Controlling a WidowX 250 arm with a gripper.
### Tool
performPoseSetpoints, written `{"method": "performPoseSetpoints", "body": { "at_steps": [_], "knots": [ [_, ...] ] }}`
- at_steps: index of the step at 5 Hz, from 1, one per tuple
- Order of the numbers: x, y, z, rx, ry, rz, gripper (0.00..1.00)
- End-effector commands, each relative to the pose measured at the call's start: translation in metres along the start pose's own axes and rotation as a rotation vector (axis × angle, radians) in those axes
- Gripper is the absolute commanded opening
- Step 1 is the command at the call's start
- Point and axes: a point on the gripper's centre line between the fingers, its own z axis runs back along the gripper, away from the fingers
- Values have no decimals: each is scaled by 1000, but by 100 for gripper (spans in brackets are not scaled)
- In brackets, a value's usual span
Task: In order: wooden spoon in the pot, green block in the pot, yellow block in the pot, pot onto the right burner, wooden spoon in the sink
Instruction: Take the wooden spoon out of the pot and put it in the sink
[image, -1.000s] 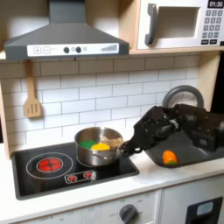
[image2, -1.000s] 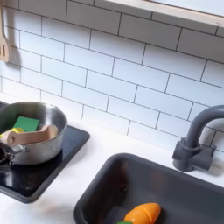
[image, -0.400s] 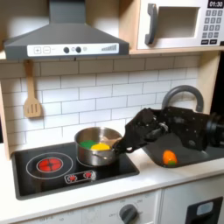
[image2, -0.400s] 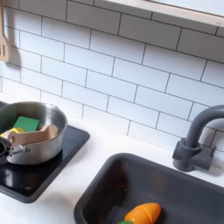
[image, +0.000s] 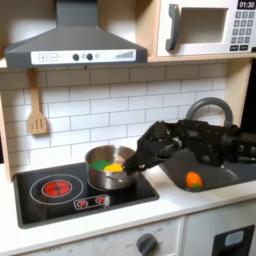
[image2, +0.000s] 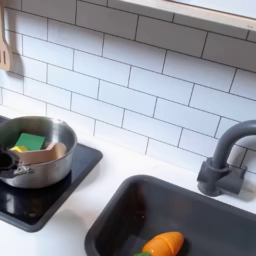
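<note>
Shiny steel pot (image: 110, 168) sat on the right red burner ring, holding slim wooden spoon (image2: 40, 155) and green block (image2: 28, 141). My gripper (image: 138, 166) had advanced beside its rim; closure undetermined. Spoon removal pending.

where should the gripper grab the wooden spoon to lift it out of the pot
Probably the upper end of the wooden spoon, which leans on the pot rim nearest the sink in the second exterior view. It lies tilted beside the green block and yellow block. Come from above on the sink side, where the gripper is, jaws across the slim handle.
</note>
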Motion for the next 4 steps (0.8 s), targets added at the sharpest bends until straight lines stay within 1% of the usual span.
{"method": "performPoseSetpoints", "body": {
  "at_steps": [1,2,3,4],
  "knots": [
    [11,-9,-16,-21,3,-13,85],
    [11,-10,-24,-24,13,-13,82],
    [10,-7,-29,-23,22,-2,0],
    [11,-8,-29,-27,20,-12,0]
  ]
}}
